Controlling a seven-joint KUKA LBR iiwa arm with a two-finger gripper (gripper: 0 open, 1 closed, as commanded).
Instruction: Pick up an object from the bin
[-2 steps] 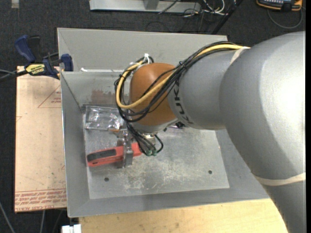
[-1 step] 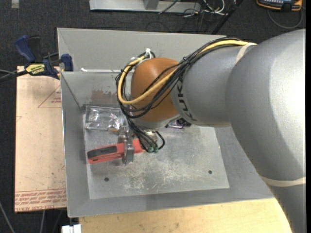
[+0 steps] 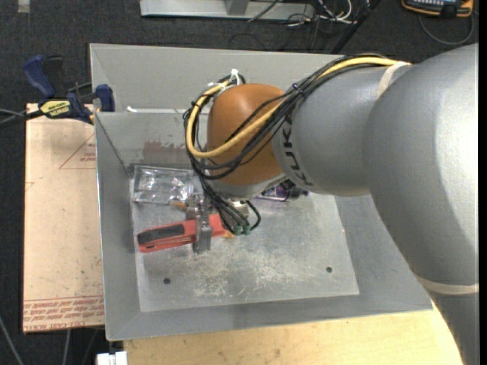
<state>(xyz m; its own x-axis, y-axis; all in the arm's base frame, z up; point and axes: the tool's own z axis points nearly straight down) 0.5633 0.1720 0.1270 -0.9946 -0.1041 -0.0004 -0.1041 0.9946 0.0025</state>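
Camera view looks down into a grey sheet-metal bin point(image 3: 251, 295) with sloping walls and a flat floor. The floor is scuffed, and its near half is speckled with pale scratches. The arm point(image 3: 396, 128), a thick, smooth silver-grey tube, comes in from the right edge. It ends in a rounded, glossy orange cover point(image 3: 243, 128), with yellow and black cables point(image 3: 319, 78) looped over it.

Below the cover, the small metal claw point(image 3: 202, 233) hangs low over the left half of the floor. It is right at the right-hand part of a red tool point(image 3: 163, 239), and it crosses in front of that part. The view does not show whether the claw is apart, together or clamped on the tool.

The red tool is long, flat and narrow, made of what looks like hard plastic, with a dark inset along its left part. It lies flat on the floor, about midway along the left wall, with its length running from left to right.

Just beyond it, in the far left corner, sits a crumpled clear plastic bag point(image 3: 158, 185), shiny and creased. A purple thing point(image 3: 275, 192) lies near the far wall, mostly hidden beneath the arm, so its shape cannot be made out.
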